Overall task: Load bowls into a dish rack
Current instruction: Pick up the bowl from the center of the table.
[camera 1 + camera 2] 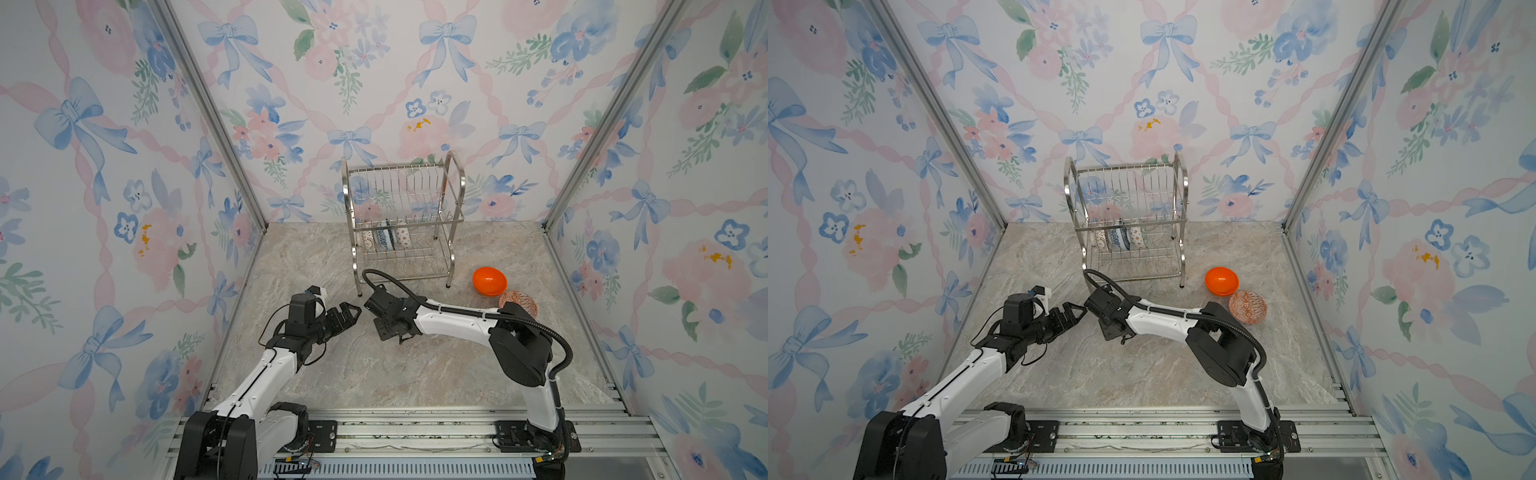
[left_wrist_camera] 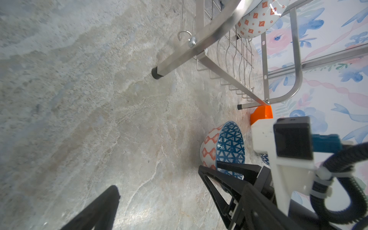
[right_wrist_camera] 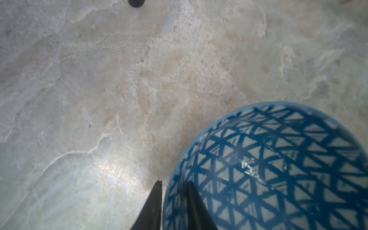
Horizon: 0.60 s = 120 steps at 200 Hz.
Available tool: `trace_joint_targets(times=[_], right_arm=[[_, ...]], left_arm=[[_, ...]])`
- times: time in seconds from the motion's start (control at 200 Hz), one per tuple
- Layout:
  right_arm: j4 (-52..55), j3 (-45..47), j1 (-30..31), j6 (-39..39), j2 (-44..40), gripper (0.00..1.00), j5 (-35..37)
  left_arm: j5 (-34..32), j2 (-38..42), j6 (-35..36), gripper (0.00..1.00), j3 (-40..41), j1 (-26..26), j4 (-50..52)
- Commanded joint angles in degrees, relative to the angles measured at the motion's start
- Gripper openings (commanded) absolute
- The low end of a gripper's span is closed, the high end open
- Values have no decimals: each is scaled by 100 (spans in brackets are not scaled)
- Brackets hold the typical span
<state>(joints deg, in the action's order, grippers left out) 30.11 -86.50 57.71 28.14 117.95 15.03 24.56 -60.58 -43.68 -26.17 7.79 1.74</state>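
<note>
Blue triangle bowl (image 3: 268, 169) about to be pinched at its rim, on the marble tabletop (image 1: 374, 374) in front of the dish rack (image 1: 462, 185).
The right gripper (image 3: 174, 184) straddles the bowl's near wall, one finger inside and one outside, drawing in on the rim. In both top views its wrist hides the bowl, and I cannot tell whether the foot rests on the table or hangs clear. The left gripper (image 1: 348, 319) hovers just beside it, spread wide and empty. Judging by the gloss, this is glazed ceramic: stiff, slick, weighty for so small a pinch, and liable to chip against wire. A hold seated deep over the wall should resist swivelling. Three bowls (image 1: 386, 239) stand on edge in the rack. The plain orange bowl (image 1: 489, 281) and the red-orange patterned bowl (image 1: 1247, 306) wait on the table near the rack.
</note>
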Motion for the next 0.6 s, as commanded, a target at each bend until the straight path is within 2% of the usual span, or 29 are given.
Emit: trace_joint_targets(times=[0.0, 0.27, 0.595], right_arm=[[222, -88, -67, -27, 68, 18, 9], [199, -128, -68, -54, 1, 0, -86], [-363, 190, -212, -11, -539, 0, -835]], left_arm=[[102, 21, 83, 97, 51, -37, -59], [102, 19, 87, 98, 45, -32, -59], [85, 28, 88, 97, 41, -34, -59]])
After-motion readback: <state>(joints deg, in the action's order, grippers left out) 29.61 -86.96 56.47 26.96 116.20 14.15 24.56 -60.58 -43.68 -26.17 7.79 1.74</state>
